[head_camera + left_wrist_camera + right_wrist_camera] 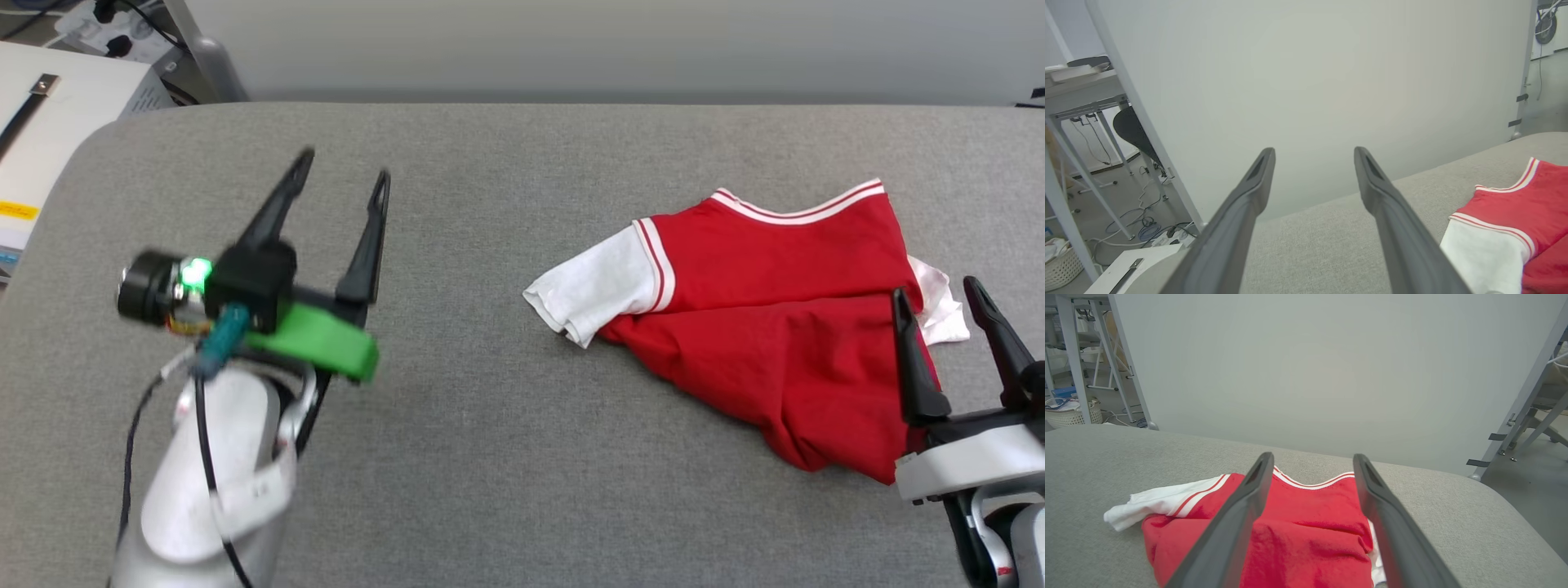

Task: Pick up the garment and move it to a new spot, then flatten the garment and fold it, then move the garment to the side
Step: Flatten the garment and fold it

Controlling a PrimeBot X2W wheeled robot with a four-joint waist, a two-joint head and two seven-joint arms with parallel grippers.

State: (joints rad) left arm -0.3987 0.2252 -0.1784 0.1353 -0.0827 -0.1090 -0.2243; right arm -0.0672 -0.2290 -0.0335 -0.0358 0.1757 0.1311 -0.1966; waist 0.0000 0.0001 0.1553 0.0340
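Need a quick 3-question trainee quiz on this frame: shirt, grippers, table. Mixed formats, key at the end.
1. True or false: the left gripper is gripping the T-shirt.
2. Multiple choice: on the grey table, the T-shirt lies A) spread flat in the middle, B) rumpled on the robot's right, by the right gripper, C) neatly folded at the left edge.
3. Fill in: the T-shirt's body is red and its sleeves are ____.

Key:
1. False. The left gripper is open over bare table, apart from the T-shirt.
2. B.
3. White.
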